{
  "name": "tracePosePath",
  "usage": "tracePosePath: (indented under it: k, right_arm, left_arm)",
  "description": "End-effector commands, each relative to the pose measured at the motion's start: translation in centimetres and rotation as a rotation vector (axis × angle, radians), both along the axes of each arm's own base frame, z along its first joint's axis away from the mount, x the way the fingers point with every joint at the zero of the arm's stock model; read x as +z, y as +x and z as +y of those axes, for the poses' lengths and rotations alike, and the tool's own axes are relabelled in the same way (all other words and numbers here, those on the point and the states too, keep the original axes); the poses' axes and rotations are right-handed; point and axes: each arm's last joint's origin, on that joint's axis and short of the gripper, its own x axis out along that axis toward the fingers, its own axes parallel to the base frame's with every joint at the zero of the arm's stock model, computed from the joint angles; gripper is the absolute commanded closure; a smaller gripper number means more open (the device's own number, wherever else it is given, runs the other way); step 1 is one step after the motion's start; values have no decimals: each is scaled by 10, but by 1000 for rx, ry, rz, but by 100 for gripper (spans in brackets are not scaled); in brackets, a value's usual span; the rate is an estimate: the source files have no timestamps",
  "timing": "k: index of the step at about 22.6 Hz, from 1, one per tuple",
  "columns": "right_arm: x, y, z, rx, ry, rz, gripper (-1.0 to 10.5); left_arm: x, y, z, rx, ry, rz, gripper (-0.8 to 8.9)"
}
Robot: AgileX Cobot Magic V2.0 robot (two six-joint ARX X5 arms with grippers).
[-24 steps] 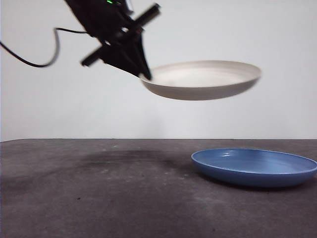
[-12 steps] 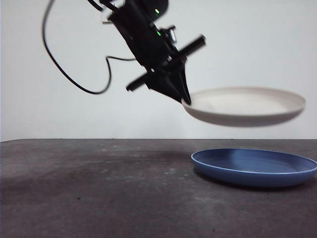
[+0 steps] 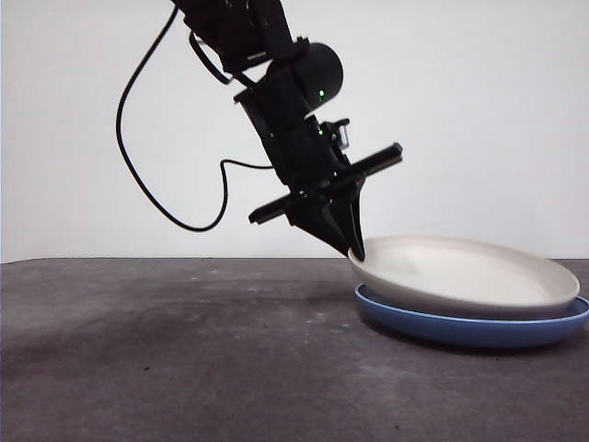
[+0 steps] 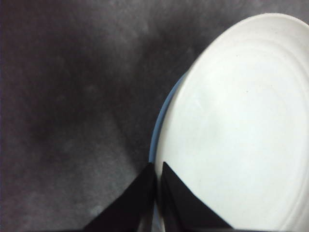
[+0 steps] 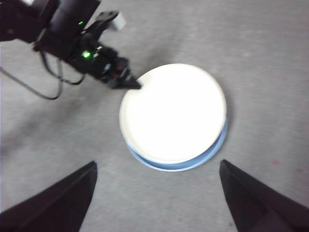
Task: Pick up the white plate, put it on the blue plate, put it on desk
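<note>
White plate (image 3: 465, 274) sits in blue plate (image 3: 479, 330), rim pinched by left gripper (image 3: 355, 249)

Place: looking like a lab or robot test bench, not a home.
Wall: a bare white backdrop (image 3: 479, 110) is standing right behind the desk (image 3: 184, 368).
Desk: dark grey mottled top is carrying only two stacked plates.
Gear: a black robot arm (image 3: 294, 120) with a glowing green light is trailing a loose cable (image 3: 147, 175) above the desk.

Cream-wht plate (image 3: 465, 276), blue plate (image 3: 479, 330), gry desk (image 3: 184, 359).
</note>
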Motion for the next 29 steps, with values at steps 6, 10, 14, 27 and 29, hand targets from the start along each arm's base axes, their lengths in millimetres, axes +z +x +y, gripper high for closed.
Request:
tracePosePath:
  k: [6, 10, 14, 27, 29]
  right_arm:
    - [5, -1, 0, -14, -8, -17, 539]
    - [5, -1, 0, -14, -8, -17, 539]
    - [5, -1, 0, -14, -8, -17, 539]
    - [5, 0, 0, -17, -10, -14, 539]
    - [4, 0, 0, -20, -12, -13, 539]
  left_arm:
    - [-3, -5, -18, -40, -10, -10, 796]
    - [-3, -6, -19, -43, -6, -5, 632]
    - [-3, -7, -19, -43, -1, 2, 555]
    - [104, -29, 23, -70, -90, -184, 555]
    - [137, -42, 42, -70, -110, -243, 555]
